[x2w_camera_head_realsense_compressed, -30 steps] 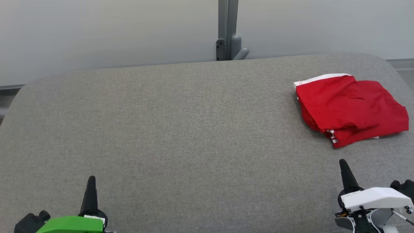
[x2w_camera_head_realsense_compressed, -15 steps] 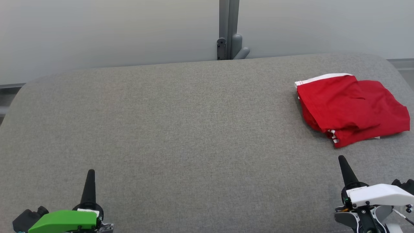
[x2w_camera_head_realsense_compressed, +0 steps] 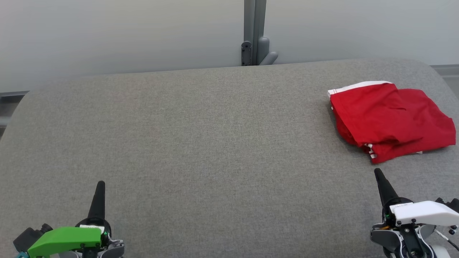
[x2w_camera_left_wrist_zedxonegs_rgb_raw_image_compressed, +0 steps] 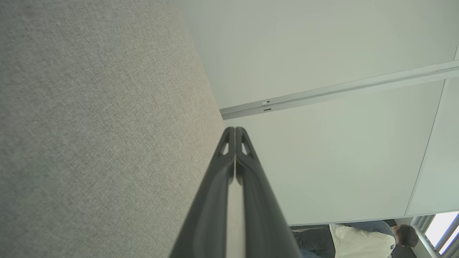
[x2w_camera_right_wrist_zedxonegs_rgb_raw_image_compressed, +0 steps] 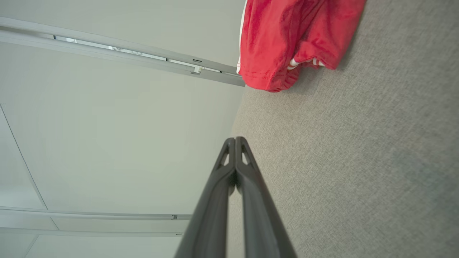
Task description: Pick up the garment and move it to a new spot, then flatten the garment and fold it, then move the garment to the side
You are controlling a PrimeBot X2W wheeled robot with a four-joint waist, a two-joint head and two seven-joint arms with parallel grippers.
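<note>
i am holding my left gripper over the near left of the grey padded surface, its two dark fingers pressing together on nothing. my right gripper is hovering at the near right, likewise clenched and empty. the folded red garment with white trim is lying on the surface's far right, beyond my right gripper and not touching it.
</note>
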